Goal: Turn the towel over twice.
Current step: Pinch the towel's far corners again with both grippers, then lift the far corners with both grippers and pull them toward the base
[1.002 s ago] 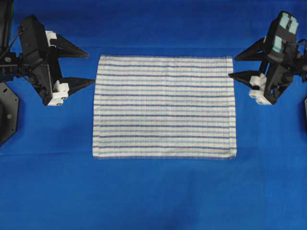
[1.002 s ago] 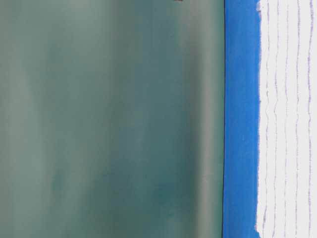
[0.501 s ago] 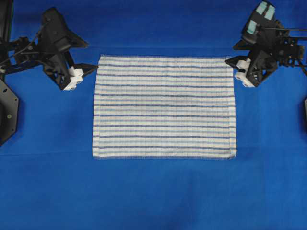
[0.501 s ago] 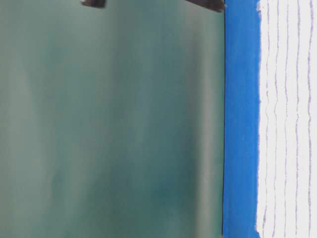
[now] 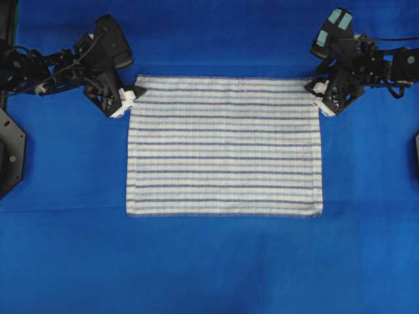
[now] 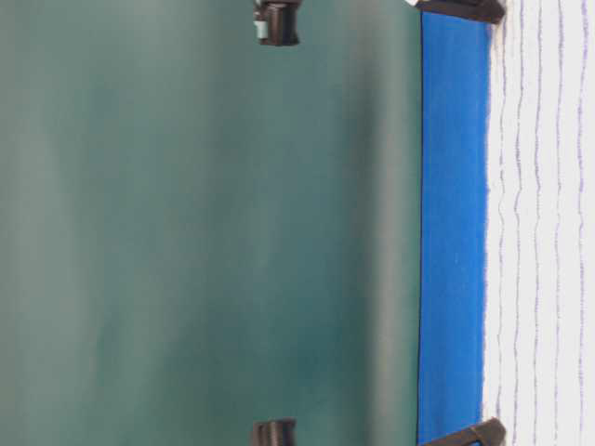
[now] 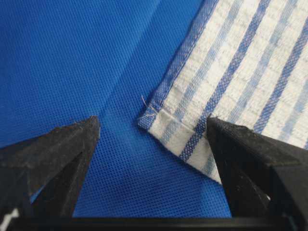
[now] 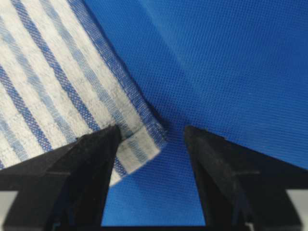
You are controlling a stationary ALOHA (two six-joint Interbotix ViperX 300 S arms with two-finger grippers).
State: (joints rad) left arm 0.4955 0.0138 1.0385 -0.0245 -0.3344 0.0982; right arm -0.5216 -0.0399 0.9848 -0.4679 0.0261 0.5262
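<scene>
While the towel (image 5: 224, 145) lies flat and spread in the middle of the blue desk cover (image 5: 209, 261) in the overhead view, the left gripper (image 5: 131, 97) sits at its far left corner and the right gripper (image 5: 316, 95) at its far right corner. From the left wrist, jaws stand wide apart, empty, straddling the hemmed corner. From the right wrist, likewise wide and empty, one finger (image 8: 82, 163) over the corner.

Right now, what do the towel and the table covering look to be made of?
Towel: woven cloth, likely cotton, matte; visible weave, stitched hem, a loose thread at the corner. Covering: blue fabric, probably synthetic; fine mesh-like texture, soft creases.
</scene>
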